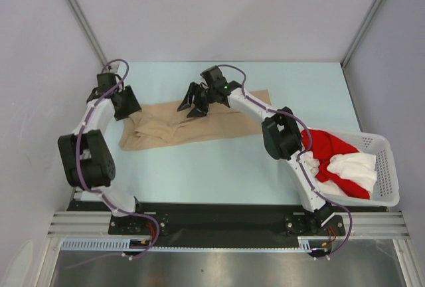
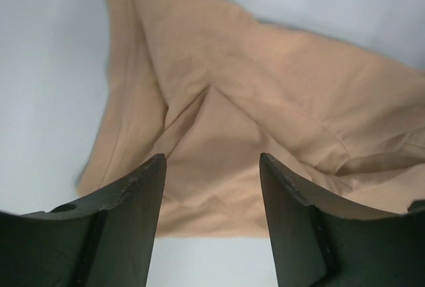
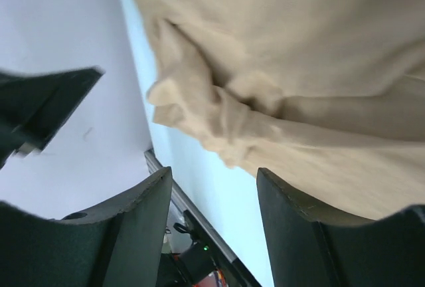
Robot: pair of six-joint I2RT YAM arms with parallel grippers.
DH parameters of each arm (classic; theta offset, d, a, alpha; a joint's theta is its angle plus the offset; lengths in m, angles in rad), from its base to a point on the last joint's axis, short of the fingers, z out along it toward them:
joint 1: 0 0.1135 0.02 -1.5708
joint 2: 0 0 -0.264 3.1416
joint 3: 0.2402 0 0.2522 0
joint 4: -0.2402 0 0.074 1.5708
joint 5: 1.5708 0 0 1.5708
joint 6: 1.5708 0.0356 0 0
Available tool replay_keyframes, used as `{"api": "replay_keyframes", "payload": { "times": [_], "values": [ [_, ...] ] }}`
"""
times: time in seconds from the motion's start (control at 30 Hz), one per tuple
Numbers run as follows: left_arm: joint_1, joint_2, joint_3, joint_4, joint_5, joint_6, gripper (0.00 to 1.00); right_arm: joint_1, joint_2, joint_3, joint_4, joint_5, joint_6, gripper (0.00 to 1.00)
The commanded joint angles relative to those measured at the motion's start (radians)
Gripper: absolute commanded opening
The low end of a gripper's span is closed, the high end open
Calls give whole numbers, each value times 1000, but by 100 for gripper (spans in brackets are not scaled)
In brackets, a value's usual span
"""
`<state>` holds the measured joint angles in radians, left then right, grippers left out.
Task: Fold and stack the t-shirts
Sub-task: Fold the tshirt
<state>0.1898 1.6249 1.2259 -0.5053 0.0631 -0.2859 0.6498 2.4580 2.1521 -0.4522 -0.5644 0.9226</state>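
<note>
Top external view: we are seeing the beige t-shirt (image 1: 199,126) lying crumpled across the desk (image 1: 219,167). The left gripper (image 1: 127,109) is hovering with jaws spread over its left end, the right gripper (image 1: 189,109) likewise over its middle, neither holding anything. At the right, red and white t-shirts (image 1: 327,149) are sitting in the basket (image 1: 388,171).

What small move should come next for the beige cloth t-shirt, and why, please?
Probably lower the left gripper to pinch the beige cloth t-shirt's bunched end; it and the right gripper hang open and empty over rumpled cloth.
</note>
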Motion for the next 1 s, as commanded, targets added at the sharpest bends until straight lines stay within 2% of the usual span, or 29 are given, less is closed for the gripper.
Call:
{"api": "replay_keyframes", "payload": {
  "times": [0.0,0.13,0.3,0.43,0.6,0.97],
  "values": [
    [13,116,99,-44,98,67,63,36,50,61,-4,27,31,59],
    [11,216,162,-73,142,62,59,44,64,78,9,49,68,51],
    [10,246,170,-67,113,73,54,51,71,71,-5,46,71,46],
    [10,263,169,-21,119,102,46,60,90,74,20,29,93,35],
    [8,309,179,17,129,100,46,65,111,83,26,28,102,34],
    [-23,386,259,-12,122,91,36,67,134,78,63,20,162,32]
  ]
}}
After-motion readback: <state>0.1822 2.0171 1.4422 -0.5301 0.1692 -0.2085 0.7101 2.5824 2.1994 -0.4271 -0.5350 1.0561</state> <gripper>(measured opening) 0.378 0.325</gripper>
